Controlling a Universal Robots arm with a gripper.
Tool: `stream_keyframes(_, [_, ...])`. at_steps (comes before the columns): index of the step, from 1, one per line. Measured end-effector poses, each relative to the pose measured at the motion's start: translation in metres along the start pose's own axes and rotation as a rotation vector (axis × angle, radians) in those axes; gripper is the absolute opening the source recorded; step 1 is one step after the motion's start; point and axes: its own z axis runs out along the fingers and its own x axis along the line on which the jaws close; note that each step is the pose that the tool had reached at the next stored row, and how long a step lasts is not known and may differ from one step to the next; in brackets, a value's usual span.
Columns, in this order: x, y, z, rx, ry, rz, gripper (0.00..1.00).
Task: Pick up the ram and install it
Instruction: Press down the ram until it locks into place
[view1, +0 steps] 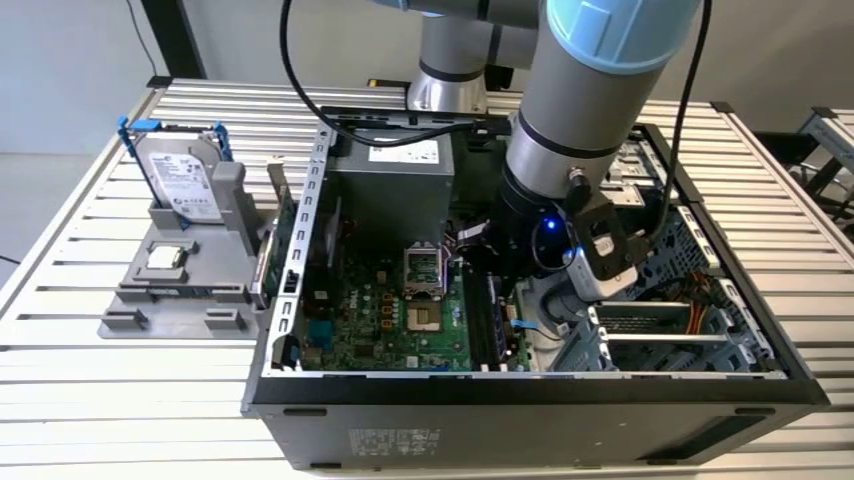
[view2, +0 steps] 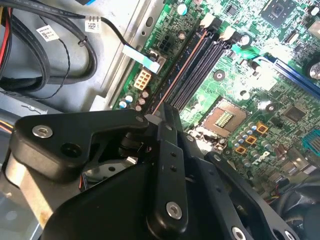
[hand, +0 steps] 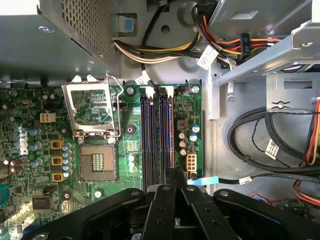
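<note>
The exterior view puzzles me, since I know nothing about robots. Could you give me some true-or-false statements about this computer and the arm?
1. The hard drive is mounted inside the case. False: it stands upright in a grey holder on the table, at the exterior view's left.
2. The gripper is down inside the case, over the black memory slots. True.
3. The processor socket is filled and clamped shut. False: it is empty and its metal frame is flipped open.
4. The case lies on its side with the motherboard exposed. True.
5. The case is resting on a wooden floor. False: it is resting on a slatted metal table.
</note>
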Motion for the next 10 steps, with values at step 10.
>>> stream_keyframes(10, [0.0000,0.0000,0.0000,-0.0001,0.0027,-0.060,0.00])
